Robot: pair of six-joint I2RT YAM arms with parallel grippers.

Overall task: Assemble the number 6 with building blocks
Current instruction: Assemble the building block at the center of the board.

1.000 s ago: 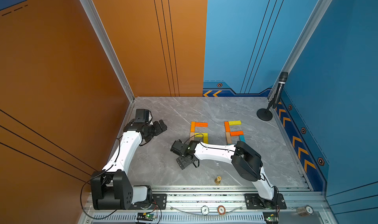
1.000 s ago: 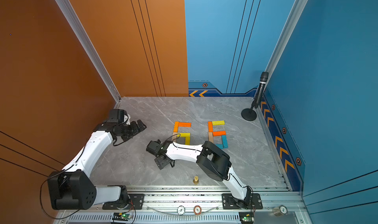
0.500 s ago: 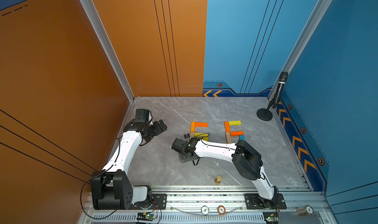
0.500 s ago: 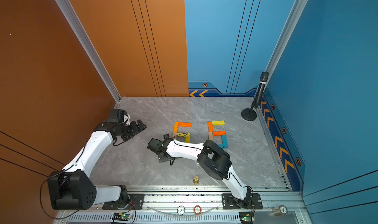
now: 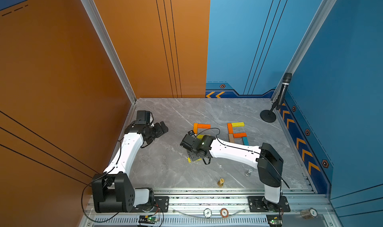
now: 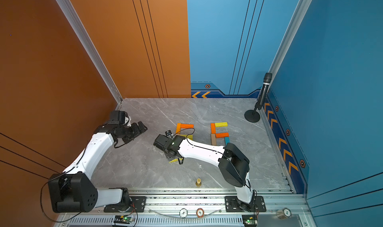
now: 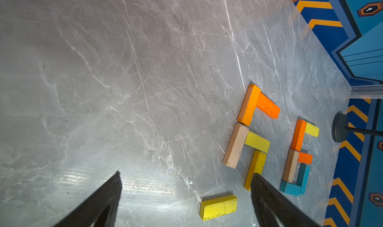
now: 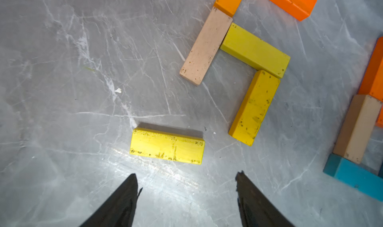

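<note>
Grey marble table (image 8: pixel 62 91) beneath you: your right gripper (image 8: pixel 186 173) hung empty, jaws apart, just short of the loose yellow block (image 8: pixel 167 146) at lower centre. Straddling it squarely looked key, then closing the unfinished 6 (image 8: pixel 255 49) at upper right. Left gripper (image 7: pixel 186 173) gaped, idle.

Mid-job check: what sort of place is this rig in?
Likely a purpose-built robot recording booth: orange wall, blue wall, left arm and right arm bolted to an aluminium rail, a microphone on a stand.
</note>
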